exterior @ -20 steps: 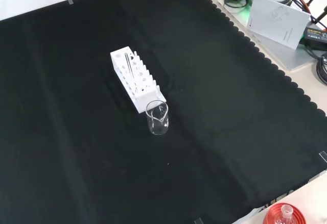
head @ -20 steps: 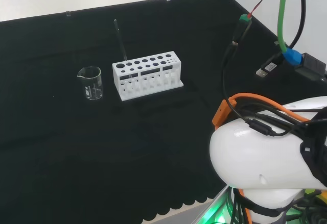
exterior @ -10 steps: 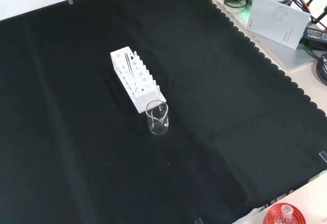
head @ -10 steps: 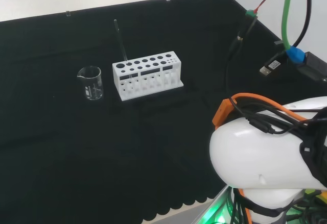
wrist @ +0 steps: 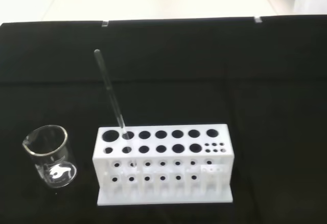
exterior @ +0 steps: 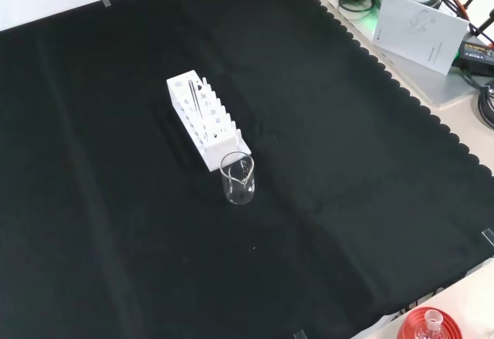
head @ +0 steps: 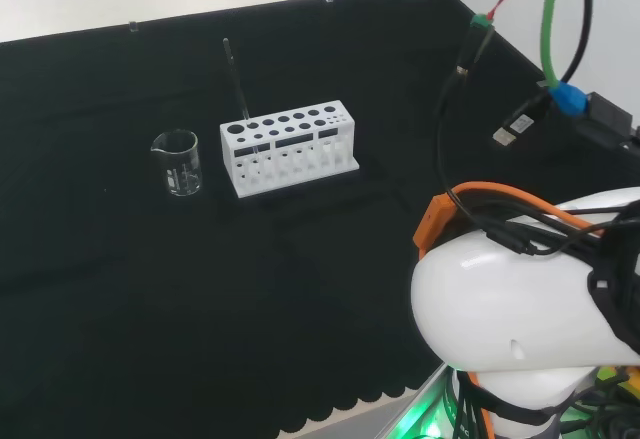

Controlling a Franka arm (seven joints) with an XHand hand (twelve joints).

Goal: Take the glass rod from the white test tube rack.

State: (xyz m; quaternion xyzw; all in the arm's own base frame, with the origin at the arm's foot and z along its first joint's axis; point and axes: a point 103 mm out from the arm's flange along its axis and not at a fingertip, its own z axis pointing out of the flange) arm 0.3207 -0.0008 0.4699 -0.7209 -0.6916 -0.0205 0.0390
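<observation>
A white test tube rack [head: 288,146] [exterior: 202,119] [wrist: 163,163] stands on the black cloth near its middle. A thin glass rod [head: 236,81] [exterior: 195,97] [wrist: 109,90] leans in the rack's second hole from the end, on the side nearest the beaker, and its upper end sticks well above the rack. Part of the gripper shows at the head view's top edge, and nothing touches the rod or the rack.
A small clear glass beaker [head: 177,163] [exterior: 238,177] [wrist: 49,156] stands just beside the rack's end. The arm's white link [head: 530,329] with cables fills the head view's lower right. A red ribbed stand with a flask [exterior: 431,324] sits off the cloth's near edge.
In the head view the cables and parts at the upper right have shifted slightly. The rack, rod and beaker have not moved.
</observation>
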